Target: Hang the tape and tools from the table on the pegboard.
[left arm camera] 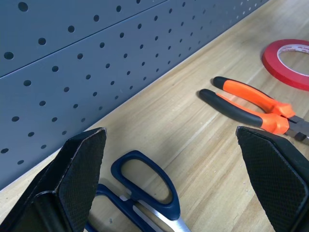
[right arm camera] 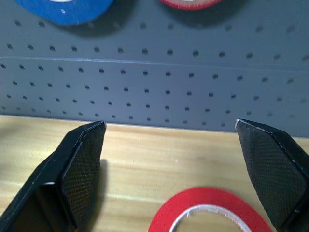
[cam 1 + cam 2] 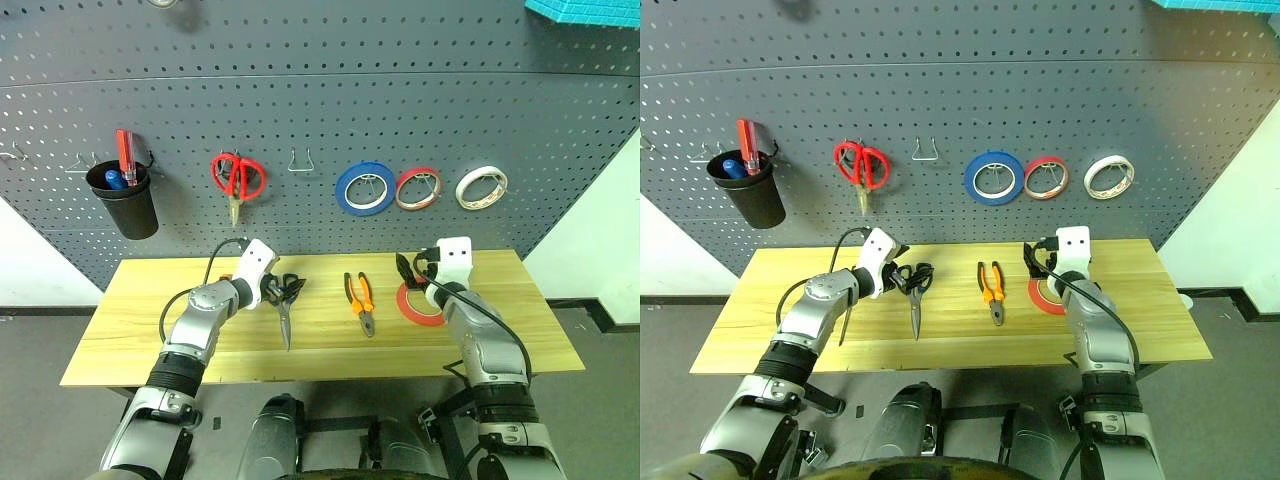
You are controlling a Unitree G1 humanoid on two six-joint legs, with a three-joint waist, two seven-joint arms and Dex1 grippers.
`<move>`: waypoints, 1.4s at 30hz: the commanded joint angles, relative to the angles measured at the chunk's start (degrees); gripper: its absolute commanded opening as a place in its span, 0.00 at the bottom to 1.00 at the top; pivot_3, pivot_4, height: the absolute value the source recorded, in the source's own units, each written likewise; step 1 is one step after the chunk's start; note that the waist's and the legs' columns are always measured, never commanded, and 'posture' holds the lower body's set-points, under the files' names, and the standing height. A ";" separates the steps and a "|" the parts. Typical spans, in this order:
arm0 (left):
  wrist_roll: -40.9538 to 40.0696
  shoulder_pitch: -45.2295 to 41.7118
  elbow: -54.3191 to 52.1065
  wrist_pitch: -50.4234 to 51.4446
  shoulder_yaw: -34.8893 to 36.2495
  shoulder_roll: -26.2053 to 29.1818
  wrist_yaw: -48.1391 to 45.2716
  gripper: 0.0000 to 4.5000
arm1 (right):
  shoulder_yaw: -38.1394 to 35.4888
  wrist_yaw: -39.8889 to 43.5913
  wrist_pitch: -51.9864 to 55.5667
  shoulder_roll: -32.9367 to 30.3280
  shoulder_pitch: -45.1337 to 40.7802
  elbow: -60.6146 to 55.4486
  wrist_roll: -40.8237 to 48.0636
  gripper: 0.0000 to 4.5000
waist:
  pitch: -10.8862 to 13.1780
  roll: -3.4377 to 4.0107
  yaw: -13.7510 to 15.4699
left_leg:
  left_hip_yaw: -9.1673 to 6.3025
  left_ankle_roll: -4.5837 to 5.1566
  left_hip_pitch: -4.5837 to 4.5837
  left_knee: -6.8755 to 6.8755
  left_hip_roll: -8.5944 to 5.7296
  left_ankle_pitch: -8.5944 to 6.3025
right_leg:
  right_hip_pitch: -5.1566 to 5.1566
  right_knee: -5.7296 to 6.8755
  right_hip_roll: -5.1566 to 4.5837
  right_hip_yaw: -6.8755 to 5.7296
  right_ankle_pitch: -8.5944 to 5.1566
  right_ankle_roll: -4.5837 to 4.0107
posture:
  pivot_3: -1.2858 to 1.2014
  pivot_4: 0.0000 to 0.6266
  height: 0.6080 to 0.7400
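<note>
Left eye view: the left gripper (image 3: pixel 274 287), fingers spread and empty, hovers over the scissors (image 3: pixel 286 305) near the table's (image 3: pixel 140 345) back edge; the right gripper (image 3: pixel 412 272), also spread wide, hangs above the tape (image 3: pixel 418 306) toward the back right. The pliers (image 3: pixel 361 301) lie between them. The pegboard (image 3: pixel 300 90) stands behind.

Left wrist view: scissor handles (image 1: pixel 145 181) lie between the fingers (image 1: pixel 79 176).

Right wrist view: the tape (image 2: pixel 210 210) lies flat between the parted fingers (image 2: pixel 82 166).

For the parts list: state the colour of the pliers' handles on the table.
Orange with black, clearest in the left wrist view: pliers.
</note>
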 commanded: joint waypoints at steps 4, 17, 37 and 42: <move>0.60 -1.09 -2.21 0.66 -0.71 0.73 -0.51 1.00 | 0.80 -1.65 5.26 -0.62 -1.89 -0.31 -1.15 1.00 | 0.00 0.00 -0.01 | -0.01 0.00 0.00 0.00 0.00 0.00 | 0.00 0.00 0.00 0.00 0.00 0.00 | 0.66 0.00 0.16; -0.36 -0.76 -16.36 12.22 -9.63 7.06 -13.54 1.00 | 0.91 -2.22 21.00 -2.59 -3.42 -0.44 -0.82 1.00 | 0.00 0.01 -0.10 | -0.05 0.00 -0.04 -0.01 -0.01 0.00 | -0.01 0.01 -0.02 -0.01 -0.01 -0.01 | 0.65 0.00 0.16; 0.97 5.18 -22.32 10.71 -9.15 5.46 -7.65 1.00 | 6.93 0.04 15.94 -3.74 -8.39 14.53 -5.21 1.00 | 0.02 0.03 -0.14 | -0.06 0.00 -0.06 0.00 -0.01 0.00 | -0.05 0.04 -0.01 -0.01 -0.01 -0.02 | 0.66 0.07 0.16; 0.94 7.66 -25.88 12.98 -8.97 6.00 -6.72 1.00 | 7.17 0.92 14.84 -4.05 -8.85 18.57 -5.86 1.00 | 0.13 0.04 0.02 | -0.07 0.03 -0.08 0.01 -0.04 -0.01 | -0.03 0.03 0.00 -0.06 -0.02 -0.03 | 0.66 0.11 0.16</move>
